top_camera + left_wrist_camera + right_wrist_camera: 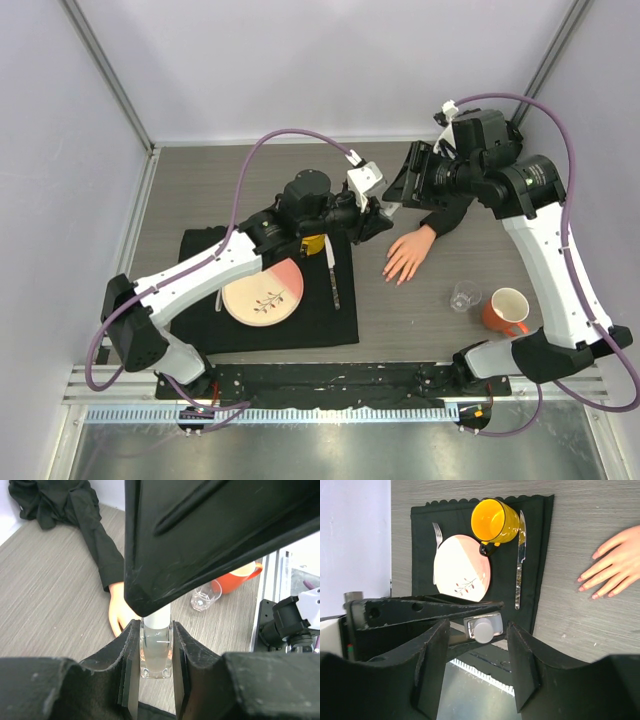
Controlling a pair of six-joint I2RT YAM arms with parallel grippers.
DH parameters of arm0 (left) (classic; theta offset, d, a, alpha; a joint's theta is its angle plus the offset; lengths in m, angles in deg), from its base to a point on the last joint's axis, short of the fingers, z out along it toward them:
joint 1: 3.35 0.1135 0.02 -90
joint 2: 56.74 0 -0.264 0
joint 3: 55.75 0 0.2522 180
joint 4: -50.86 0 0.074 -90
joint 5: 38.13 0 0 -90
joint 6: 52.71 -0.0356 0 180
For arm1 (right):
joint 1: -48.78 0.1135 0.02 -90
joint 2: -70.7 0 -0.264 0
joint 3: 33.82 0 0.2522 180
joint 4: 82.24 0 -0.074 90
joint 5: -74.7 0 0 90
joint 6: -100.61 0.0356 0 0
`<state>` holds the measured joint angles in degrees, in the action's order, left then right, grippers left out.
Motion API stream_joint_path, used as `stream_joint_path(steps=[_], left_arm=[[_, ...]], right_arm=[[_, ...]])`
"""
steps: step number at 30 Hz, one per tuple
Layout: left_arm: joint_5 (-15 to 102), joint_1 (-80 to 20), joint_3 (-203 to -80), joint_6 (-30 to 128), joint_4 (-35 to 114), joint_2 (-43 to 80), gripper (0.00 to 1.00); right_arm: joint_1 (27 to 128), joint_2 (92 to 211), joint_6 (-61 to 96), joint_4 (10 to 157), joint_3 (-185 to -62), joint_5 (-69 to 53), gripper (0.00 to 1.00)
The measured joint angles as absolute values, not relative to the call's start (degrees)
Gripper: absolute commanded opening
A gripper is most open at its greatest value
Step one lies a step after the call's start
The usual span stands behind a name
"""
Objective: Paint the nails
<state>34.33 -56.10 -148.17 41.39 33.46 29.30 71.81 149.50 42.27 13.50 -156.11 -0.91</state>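
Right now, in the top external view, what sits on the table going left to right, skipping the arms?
Going across: plate → knife → mannequin hand → clear glass → orange mug.

Grey wood-grain desk (250,180). Directly on it:
- black placemat (300,325), on my left side
- mannequin hand (408,255), mid-desk, palm down, fingers spread toward me, black sleeve (450,215) trailing away
- small clear glass (464,296), just beside orange mug (507,311), on my right
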Motion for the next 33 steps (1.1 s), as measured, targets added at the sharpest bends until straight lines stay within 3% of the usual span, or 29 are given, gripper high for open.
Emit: stream_joint_path(steps=[4, 6, 8, 13, 17, 20, 22, 26, 33], left_arm=[[34.38, -56.1, -148.56, 41.46, 33.36, 29.28, 0.0], [34.49, -56.1, -148.56, 41.44, 33.05, 29.28, 0.0], [34.55, -56.1, -148.56, 41.44, 32.94, 29.28, 0.0], [34.95, -56.1, -148.56, 41.52, 32.92, 29.28, 0.0], [34.97, -56.1, -148.82, 41.61, 32.77, 29.28, 0.0], [35.14, -56.1, -149.13, 41.74, 32.28, 29.28, 0.0], [34.49, -55.95, -149.35, 42.44, 31.83, 29.28, 0.0], [24.87, -52.85, -148.28, 48.28, 32.26, 28.89, 0.0], [-3.87, -49.42, -139.66, 72.45, 50.01, 26.13, 0.0]], right_arm=[[71.81, 149.46, 42.38, 13.92, -155.28, -1.72, 0.49], [71.83, 149.46, 42.51, 14.29, -154.58, -1.9, 0.38], [71.85, 149.46, 42.71, 14.86, -153.94, -1.9, 0.34], [72.22, 149.46, 43.58, 16.85, -151.74, -1.46, 0.35], [72.75, 149.44, 43.87, 17.61, -150.29, -1.2, 0.28], [73.05, 149.31, 43.91, 18.16, -149.94, -1.02, 0.01], [73.03, 148.98, 43.38, 18.71, -149.24, -0.76, 0.01], [72.94, 146.27, 38.23, 22.44, -144.85, 3.87, 0.01], [72.94, 131.04, 26.07, 38.81, -127.89, 24.81, 0.01]])
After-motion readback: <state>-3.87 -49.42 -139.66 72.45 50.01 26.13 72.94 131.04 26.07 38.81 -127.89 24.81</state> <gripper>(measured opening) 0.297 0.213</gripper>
